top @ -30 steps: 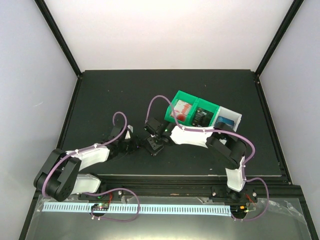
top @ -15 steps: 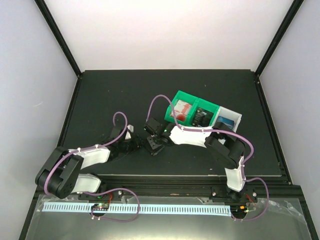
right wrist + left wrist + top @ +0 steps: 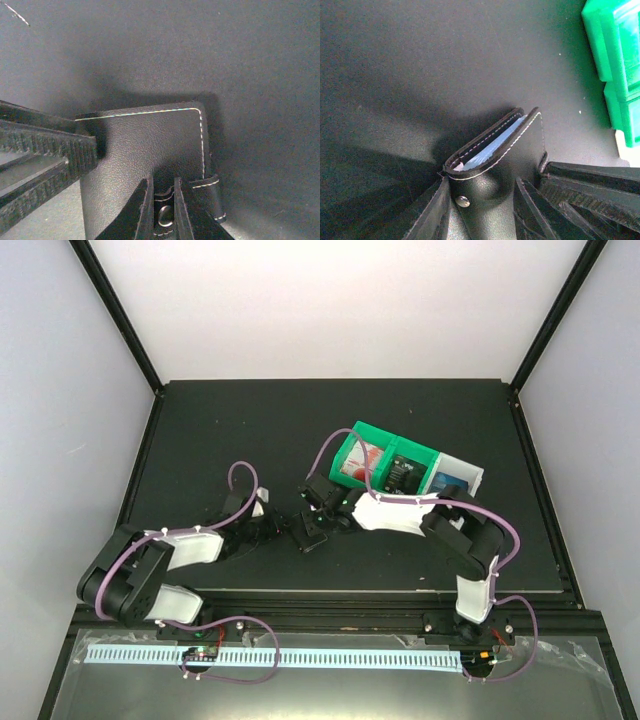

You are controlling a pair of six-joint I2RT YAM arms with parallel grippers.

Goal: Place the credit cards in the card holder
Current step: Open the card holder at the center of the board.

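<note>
The black card holder point(image 3: 520, 150) lies flat on the dark table, and a pale blue credit card point(image 3: 492, 147) shows in its top slot. My left gripper point(image 3: 481, 192) is closed on the holder's lower body, beside the metal stud point(image 3: 463, 201). In the right wrist view my right gripper point(image 3: 162, 190) is shut narrowly on the holder's snap tab point(image 3: 164, 215), low against the leather face point(image 3: 145, 145). From above, both grippers point(image 3: 278, 528) point(image 3: 312, 523) meet at the holder point(image 3: 306, 538). More cards sit in the bins: red-and-white point(image 3: 362, 458), black point(image 3: 402, 472), blue point(image 3: 452, 483).
Two joined green bins point(image 3: 384, 436) and a white bin point(image 3: 472, 474) sit right of and behind the holder; the green one also shows at the left wrist view's right edge point(image 3: 615, 50). Black frame posts and white walls ring the dark mat point(image 3: 200, 440).
My right gripper has closed from wide to a narrow pinch on the snap tab, and its wrist has shifted slightly right. My left gripper has narrowed a little on the holder.
</note>
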